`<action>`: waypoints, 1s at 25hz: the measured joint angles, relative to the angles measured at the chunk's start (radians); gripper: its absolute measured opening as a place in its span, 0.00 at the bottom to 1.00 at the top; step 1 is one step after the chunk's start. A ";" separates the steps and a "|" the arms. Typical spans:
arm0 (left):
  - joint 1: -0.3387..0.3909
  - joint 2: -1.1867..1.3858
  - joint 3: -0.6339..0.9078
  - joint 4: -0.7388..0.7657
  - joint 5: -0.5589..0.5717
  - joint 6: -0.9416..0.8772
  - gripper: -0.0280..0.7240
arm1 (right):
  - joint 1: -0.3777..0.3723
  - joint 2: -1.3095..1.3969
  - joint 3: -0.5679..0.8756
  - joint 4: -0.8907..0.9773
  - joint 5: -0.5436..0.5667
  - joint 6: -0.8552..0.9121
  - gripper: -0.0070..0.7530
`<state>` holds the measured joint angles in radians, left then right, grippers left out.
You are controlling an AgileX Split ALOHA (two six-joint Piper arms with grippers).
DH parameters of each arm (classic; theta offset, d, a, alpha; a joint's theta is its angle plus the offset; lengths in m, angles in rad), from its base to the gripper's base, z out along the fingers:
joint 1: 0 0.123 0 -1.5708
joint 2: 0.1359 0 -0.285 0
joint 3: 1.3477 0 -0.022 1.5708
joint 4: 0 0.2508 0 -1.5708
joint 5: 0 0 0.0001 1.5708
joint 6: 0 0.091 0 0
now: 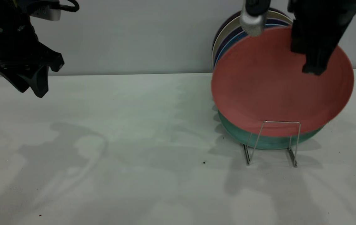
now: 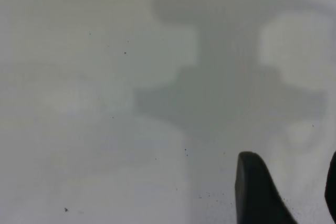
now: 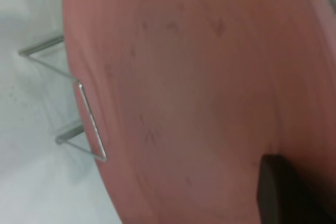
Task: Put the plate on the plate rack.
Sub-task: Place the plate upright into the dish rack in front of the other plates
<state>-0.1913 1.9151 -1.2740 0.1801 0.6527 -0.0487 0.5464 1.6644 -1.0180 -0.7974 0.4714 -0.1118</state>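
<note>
Exterior view
Plate (image 1: pixel 278 90): held nearly upright by the right gripper at the front of the rack (image 1: pixel 273 142), not yet all the way down, its lower edge behind the rack's front wire loop; the face turned toward the camera.
Right gripper (image 1: pixel 311 59): came down from above the rack onto the plate's upper rim; one dark finger lay across the plate's face. The other finger was hidden, but the two pinched the plate.
Green plate (image 1: pixel 268 140): just behind the plate in the rack, only its lower edge showing.
Other plates (image 1: pixel 228 37): stacked upright farther back in the rack, cream, dark and blue rims showing beyond the plate's upper edge.
Left gripper (image 1: pixel 32 82): hung in the air well apart from the rack, on the far side of the worktop (image 1: pixel 118 140) from it; fingers slightly spread, holding nothing.

Left wrist view
Left gripper (image 2: pixel 294 192): two dark fingertips with a gap between them, above bare worktop (image 2: pixel 105 129) and the arm's shadow.

Right wrist view
Plate (image 3: pixel 210 87): filled most of the picture, faint dark smudges on its face.
Rack (image 3: pixel 86 116): a wire loop touched the plate's edge.
Right gripper: one dark fingertip (image 3: pixel 281 192) lay against the plate's face.
</note>
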 joint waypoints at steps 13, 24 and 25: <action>0.000 0.000 0.000 0.000 -0.002 0.000 0.52 | -0.018 0.082 0.049 -0.027 -0.110 0.053 0.11; 0.000 0.000 0.000 0.000 -0.002 0.000 0.52 | -0.018 0.108 0.049 -0.023 -0.109 0.112 0.51; 0.000 0.000 0.000 0.000 -0.002 0.000 0.52 | -0.018 0.107 0.049 -0.023 -0.109 0.127 0.56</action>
<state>-0.1913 1.9151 -1.2740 0.1801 0.6509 -0.0491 0.5289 1.7716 -0.9689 -0.8208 0.3626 0.0156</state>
